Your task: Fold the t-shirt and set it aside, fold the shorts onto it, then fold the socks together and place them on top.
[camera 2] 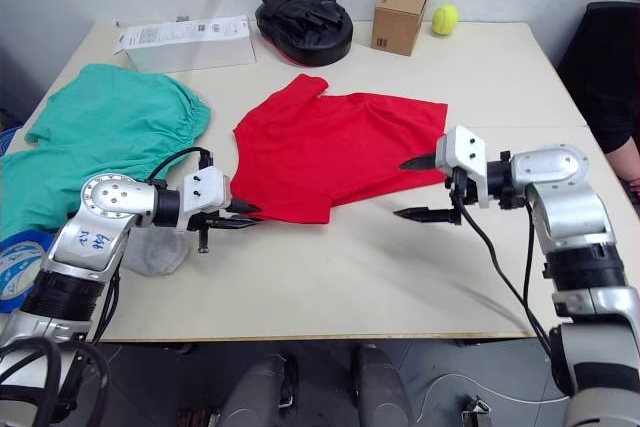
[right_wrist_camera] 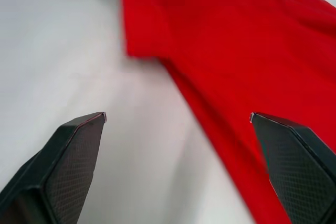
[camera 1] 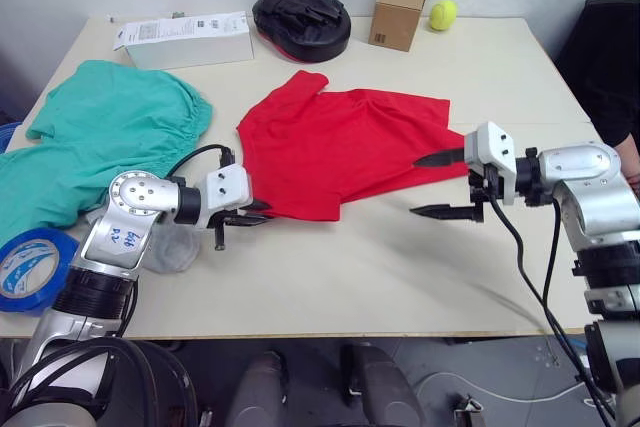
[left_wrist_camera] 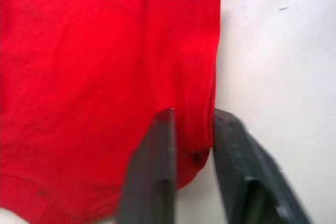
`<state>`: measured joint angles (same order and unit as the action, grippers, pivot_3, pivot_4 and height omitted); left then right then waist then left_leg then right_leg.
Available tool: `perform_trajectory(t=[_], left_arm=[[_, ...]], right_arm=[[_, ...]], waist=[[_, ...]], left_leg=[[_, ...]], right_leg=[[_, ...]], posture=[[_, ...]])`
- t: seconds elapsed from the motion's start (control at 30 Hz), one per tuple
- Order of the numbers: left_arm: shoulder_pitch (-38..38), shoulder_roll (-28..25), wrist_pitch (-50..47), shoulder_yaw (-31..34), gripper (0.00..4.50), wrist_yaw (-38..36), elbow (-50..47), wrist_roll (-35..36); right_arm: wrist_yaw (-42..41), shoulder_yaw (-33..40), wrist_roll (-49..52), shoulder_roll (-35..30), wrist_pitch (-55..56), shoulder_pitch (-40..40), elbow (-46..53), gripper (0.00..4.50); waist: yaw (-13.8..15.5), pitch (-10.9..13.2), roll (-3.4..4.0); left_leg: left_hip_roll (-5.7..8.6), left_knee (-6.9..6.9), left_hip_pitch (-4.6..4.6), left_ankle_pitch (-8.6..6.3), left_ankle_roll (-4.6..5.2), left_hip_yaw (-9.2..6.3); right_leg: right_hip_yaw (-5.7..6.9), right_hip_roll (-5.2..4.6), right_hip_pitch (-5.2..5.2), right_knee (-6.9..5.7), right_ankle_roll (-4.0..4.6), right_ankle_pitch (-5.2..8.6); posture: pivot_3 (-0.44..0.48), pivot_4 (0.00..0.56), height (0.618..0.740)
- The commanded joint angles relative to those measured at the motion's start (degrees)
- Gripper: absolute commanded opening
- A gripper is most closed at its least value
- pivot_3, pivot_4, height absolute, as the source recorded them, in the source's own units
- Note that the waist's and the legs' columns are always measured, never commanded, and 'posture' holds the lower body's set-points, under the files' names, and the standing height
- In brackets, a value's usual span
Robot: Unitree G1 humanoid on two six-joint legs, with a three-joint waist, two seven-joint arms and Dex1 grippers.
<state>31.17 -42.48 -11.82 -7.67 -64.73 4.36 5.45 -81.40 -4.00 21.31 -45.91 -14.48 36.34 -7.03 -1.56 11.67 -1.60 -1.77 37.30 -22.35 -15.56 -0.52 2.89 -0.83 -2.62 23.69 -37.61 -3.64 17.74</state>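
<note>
The red t-shirt (camera 1: 340, 147) lies spread flat in the middle of the table. My left gripper (camera 1: 252, 213) is at its near left corner; its fingers (left_wrist_camera: 157, 150) stand open only a narrow gap, with the shirt's corner (left_wrist_camera: 197, 156) lying between them. My right gripper (camera 1: 415, 187) hovers wide open at the shirt's right edge (right_wrist_camera: 226, 77), one finger over the cloth and one over bare table. The teal-green shorts (camera 1: 100, 137) lie crumpled at the left. Partly hidden under my left arm is a small light grey bundle, the socks (camera 2: 155, 252).
Along the far edge of the table (camera 1: 400, 287) stand a white box (camera 1: 185, 39), a black padded mitt (camera 1: 300, 17), a cardboard box (camera 1: 400, 12) and a yellow-green ball (camera 1: 443, 14). A blue tape roll (camera 1: 30, 267) lies near left. A person's dark sleeve (camera 1: 610, 57) shows at right.
</note>
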Motion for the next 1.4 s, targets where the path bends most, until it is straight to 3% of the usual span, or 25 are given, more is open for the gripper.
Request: perform_trajectory(t=[0.03, 0.23, 0.7, 0.8, 0.9, 1.1, 1.2, 1.4], left_arm=[[1.36, -1.44, 1.41, 1.75, 2.01, -0.80, -2.04, 1.11], [0.86, -2.07, 5.13, 0.32, 2.01, -2.42, -1.81, 0.07], [2.54, -1.52, 16.83, -4.41, 2.01, -3.09, 4.26, -5.83], [3.36, -1.36, 18.12, -4.79, 1.47, -2.96, 6.28, -6.75], [3.25, -1.36, 18.15, -4.97, 0.51, -3.74, 6.44, -6.59], [2.95, -1.25, 17.16, -4.74, 0.51, -4.74, 5.67, -5.65], [3.42, -0.60, 14.76, -3.93, 0.01, -5.07, 5.45, -4.06], [4.96, 0.53, 7.36, -2.43, 0.01, -4.66, 5.07, -1.43]], right_arm=[[0.01, 3.50, 7.83, -1.77, -8.78, -0.80, 10.53, 4.50], [2.10, 3.67, 10.20, -1.21, -12.99, -1.62, 15.85, 4.50], [4.95, 4.75, 11.06, -1.63, -13.99, -2.82, 16.57, 4.50], [5.64, 5.08, 11.48, -1.39, -14.52, -2.89, 17.03, 4.50], [6.61, 5.53, 12.31, -1.12, -15.30, -2.88, 17.36, 4.50], [7.51, 5.67, 12.84, -1.27, -15.46, -3.62, 18.00, 4.50], [7.79, 5.64, 12.91, -1.28, -15.31, -3.85, 18.06, 4.50], [7.92, 5.42, 12.73, -1.27, -14.98, -3.75, 17.66, 4.50]], waist=[[-0.16, 0.00, 0.00], [-0.03, 0.00, 0.00], [-0.01, 0.00, 0.00], [-0.06, 0.00, 0.00], [-0.06, 0.00, 0.00], [-0.04, 0.00, 0.00], [-0.03, 0.00, 0.00], [-0.01, 0.00, 0.00]], left_leg=[[0.00, 0.00, 0.01, 0.00, 0.00, 0.01], [0.00, -0.02, 0.04, 0.00, 0.00, -0.02], [0.02, -0.07, -0.01, 0.00, 0.01, -0.01], [0.02, -0.04, -0.01, 0.00, 0.01, -0.01], [0.02, -0.05, 0.00, 0.00, 0.01, 0.00], [0.01, -0.06, -0.02, 0.00, 0.01, -0.02], [0.01, -0.06, -0.01, 0.00, 0.01, -0.02], [0.01, -0.03, -0.02, 0.00, 0.01, -0.02]], right_leg=[[-0.01, -0.02, 0.00, -0.01, 0.00, 0.00], [0.00, -0.03, -0.01, -0.01, 0.02, 0.01], [0.01, -0.04, 0.00, 0.10, 0.02, 0.01], [0.01, -0.04, 0.00, 0.09, 0.01, 0.01], [0.01, -0.04, 0.00, 0.08, 0.01, 0.01], [0.03, -0.04, 0.00, 0.10, 0.01, 0.01], [0.03, -0.04, 0.00, 0.09, 0.01, 0.01], [0.04, -0.03, 0.00, 0.08, 0.01, 0.01]], posture=[[0.000, 0.150, 0.740], [0.000, 0.150, 0.740], [0.000, 0.150, 0.740], [0.000, 0.150, 0.740], [0.000, 0.150, 0.740], [0.000, 0.150, 0.740], [0.000, 0.150, 0.740], [0.000, 0.150, 0.740]])
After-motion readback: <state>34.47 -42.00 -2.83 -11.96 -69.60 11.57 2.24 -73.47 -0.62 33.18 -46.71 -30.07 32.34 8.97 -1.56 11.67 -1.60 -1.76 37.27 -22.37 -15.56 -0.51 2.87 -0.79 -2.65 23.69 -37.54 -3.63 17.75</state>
